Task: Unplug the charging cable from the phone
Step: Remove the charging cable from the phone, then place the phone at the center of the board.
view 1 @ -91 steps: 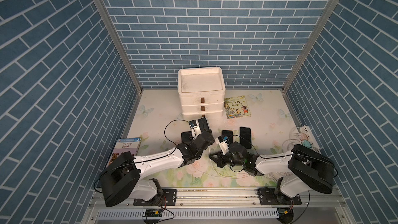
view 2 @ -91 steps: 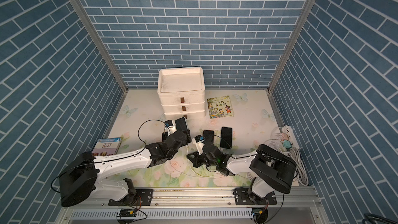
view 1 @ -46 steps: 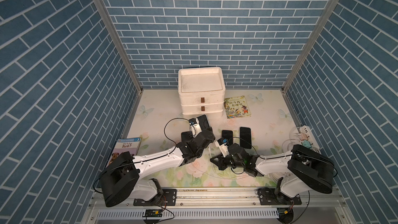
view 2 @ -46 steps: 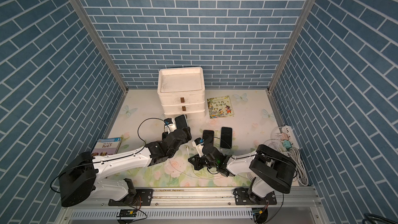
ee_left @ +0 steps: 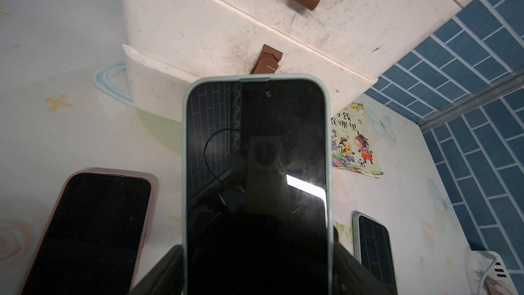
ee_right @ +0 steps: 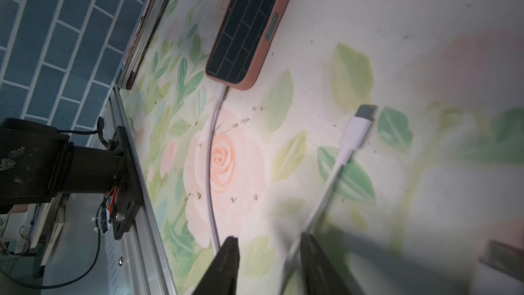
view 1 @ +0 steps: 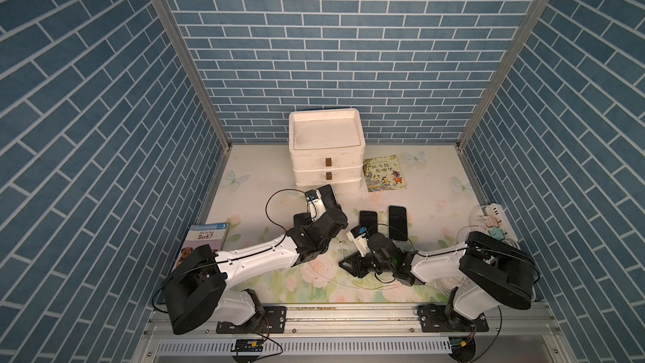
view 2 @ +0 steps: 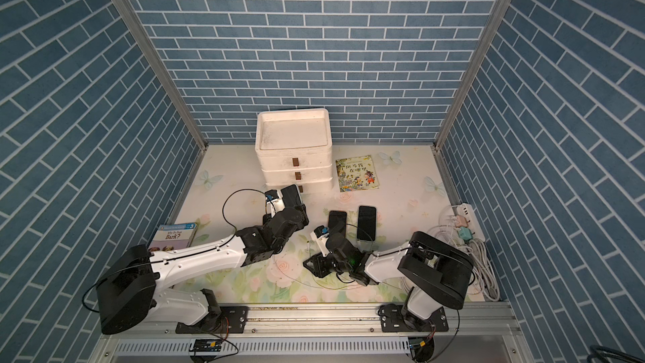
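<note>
Cable plug (ee_right: 358, 129) loose | right claw (ee_right: 269, 239) newly parted | left claw (ee_left: 258, 253) clamps phone (ee_left: 255, 151)

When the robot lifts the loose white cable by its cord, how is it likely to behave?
Probably floppy: the loose white cable has a thin cord and a thicker plug, so the plug end would likely droop. It looks light and lies flat, so a push would probably just slide it.

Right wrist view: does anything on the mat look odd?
Yes: a white cable lies loose, its plug in no phone, beside the pink-cased phone, whose own cable is plugged in. Dark crumbs dot the mat.
</note>
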Controlling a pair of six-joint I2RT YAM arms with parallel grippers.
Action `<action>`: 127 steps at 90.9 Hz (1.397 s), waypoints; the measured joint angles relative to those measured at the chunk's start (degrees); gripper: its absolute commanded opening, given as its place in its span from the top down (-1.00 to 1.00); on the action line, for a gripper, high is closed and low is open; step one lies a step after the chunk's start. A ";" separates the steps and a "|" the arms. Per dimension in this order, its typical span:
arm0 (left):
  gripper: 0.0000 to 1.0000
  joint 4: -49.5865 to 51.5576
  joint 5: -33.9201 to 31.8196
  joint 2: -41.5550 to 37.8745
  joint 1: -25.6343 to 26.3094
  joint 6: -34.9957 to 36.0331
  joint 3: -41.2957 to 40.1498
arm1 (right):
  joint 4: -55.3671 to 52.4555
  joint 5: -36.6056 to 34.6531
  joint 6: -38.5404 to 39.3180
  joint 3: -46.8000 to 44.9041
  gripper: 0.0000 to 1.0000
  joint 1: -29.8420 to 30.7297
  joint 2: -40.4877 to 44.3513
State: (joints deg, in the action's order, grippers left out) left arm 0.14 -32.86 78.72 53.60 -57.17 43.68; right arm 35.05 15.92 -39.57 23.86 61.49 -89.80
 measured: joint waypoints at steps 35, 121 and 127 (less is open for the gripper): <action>1.00 3.08 6.60 11.30 -4.15 6.45 4.00 | -3.04 -1.92 -0.35 -1.81 -0.33 -4.68 10.10; -1.00 11.34 12.59 23.78 -3.21 9.77 11.56 | -12.66 -10.40 -3.69 -2.93 -0.44 -12.07 27.58; -1.00 11.67 12.50 22.71 -3.17 9.49 11.54 | -13.11 -10.40 -3.67 -2.91 -0.44 -12.07 27.58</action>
State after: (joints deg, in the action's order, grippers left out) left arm 11.81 -20.36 101.43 50.43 -47.68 55.22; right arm 21.93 5.52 -43.24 20.95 49.43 -62.22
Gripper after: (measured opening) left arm 0.997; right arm 0.720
